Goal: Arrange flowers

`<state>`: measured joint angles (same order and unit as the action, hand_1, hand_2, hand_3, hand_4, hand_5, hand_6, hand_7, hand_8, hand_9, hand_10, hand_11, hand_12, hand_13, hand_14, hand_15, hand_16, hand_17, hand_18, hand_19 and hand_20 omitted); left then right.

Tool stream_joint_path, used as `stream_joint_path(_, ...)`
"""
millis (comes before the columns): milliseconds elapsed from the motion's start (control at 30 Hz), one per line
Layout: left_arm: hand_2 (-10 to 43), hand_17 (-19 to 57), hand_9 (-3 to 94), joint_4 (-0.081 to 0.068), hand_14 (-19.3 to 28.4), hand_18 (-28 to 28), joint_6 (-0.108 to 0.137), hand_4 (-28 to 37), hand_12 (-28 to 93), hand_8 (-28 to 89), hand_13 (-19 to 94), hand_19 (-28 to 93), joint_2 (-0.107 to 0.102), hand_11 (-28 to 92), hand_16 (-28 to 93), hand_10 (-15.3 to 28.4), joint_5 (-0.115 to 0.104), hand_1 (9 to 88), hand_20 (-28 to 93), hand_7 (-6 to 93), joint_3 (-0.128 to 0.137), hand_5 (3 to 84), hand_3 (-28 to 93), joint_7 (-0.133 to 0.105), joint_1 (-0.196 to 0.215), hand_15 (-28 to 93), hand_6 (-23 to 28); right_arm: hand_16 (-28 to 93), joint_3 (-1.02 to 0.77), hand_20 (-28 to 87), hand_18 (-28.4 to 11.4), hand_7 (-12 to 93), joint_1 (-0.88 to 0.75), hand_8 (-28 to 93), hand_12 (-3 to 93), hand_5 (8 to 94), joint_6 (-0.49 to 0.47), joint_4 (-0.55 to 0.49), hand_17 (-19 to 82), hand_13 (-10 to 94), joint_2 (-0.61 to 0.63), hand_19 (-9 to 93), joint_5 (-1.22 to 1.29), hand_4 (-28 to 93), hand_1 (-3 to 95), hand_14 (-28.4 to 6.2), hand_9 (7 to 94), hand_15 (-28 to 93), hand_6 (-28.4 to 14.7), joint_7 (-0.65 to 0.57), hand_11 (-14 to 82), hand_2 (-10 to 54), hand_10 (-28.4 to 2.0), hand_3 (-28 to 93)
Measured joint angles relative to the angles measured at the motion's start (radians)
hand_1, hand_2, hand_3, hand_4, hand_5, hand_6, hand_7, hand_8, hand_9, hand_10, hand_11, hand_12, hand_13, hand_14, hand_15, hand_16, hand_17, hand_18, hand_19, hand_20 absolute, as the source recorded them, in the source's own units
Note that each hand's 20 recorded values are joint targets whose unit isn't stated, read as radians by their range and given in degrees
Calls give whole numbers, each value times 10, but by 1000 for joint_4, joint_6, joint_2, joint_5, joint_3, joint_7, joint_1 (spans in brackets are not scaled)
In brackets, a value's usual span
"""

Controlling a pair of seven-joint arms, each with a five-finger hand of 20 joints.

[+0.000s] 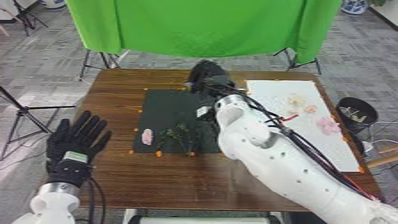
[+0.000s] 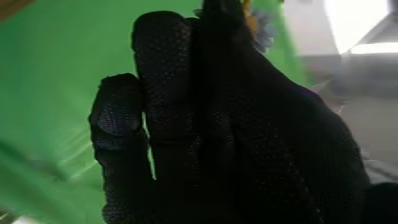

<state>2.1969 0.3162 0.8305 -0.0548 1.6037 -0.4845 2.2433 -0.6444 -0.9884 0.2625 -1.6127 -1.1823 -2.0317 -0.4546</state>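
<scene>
"Two hands in the head view; left hand (image 1: 75, 142) spread wide, left of the mat (image 1: 158, 107); right hand (image 1: 209, 75) near its far edge?"

"Yes; the wrist view adds a grey flower (image 2: 263, 33) beside it; gripped or not, I can't tell; a pink flower (image 1: 147, 136) lies on the mat."

Legible text, brands, numbers and signs: none. Item, one: small green-and-white label (image 1: 75, 157), on the black glove at the wrist of the left hand (image 1: 73, 142); any print on it too small to read.
</scene>
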Motion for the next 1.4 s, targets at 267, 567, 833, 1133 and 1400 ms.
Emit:
stream_joint_path(267, 164, -78, 383, -15, 157, 154, 15, -283, 131, -95, 281, 411, -45, 229, -64, 160, 18, 284, 105, 170, -35, 419, 710, 21, -69, 399, 94, 430, 59, 361, -206, 328, 79, 4, 441, 728, -81, 156, 387, 767, -145, 834, -79, -283, 638, -49, 844, 379, 4, -93, 122, -95, -77, 707)
stream_joint_path(567, 164, -78, 383, -16, 157, 154, 14, -283, 131, -95, 281, 411, -50, 229, -64, 160, 17, 284, 105, 170, -38, 419, 710, 18, -92, 399, 94, 436, 122, 361, -211, 309, 72, 1, 442, 724, -256, 207, 386, 763, -190, 830, -221, -283, 633, -51, 838, 371, -1, -90, 119, -95, -81, 706)
stream_joint_path(833, 164, -78, 383, -23, 157, 154, 13, -283, 131, -95, 281, 411, -45, 229, -64, 160, 11, 284, 105, 170, -51, 419, 710, 17, -97, 399, 94, 432, 137, 354, -213, 286, 55, -8, 385, 704, -300, 209, 382, 750, -204, 828, -230, -283, 619, -50, 812, 357, -8, -95, 85, -95, -88, 705)
stream_joint_path(1133, 164, -78, 383, -23, 157, 154, 29, -283, 131, -95, 281, 411, -41, 229, -64, 160, -14, 284, 105, 170, -73, 419, 710, -59, -101, 399, 94, 417, 104, 345, -210, 235, 40, -44, 324, 658, -385, 196, 362, 724, -209, 809, -240, -283, 618, -48, 758, 336, -3, -48, 74, -95, -89, 697)
stream_joint_path(1400, 164, -78, 383, -21, 157, 154, 45, -283, 131, -95, 281, 411, -41, 229, -64, 160, -23, 284, 105, 170, -71, 419, 710, -70, -101, 399, 94, 407, 100, 338, -209, 222, 32, -138, 197, 634, -424, 189, 362, 719, -211, 808, -261, -283, 615, -47, 685, 323, -4, -35, 151, -95, -112, 704)
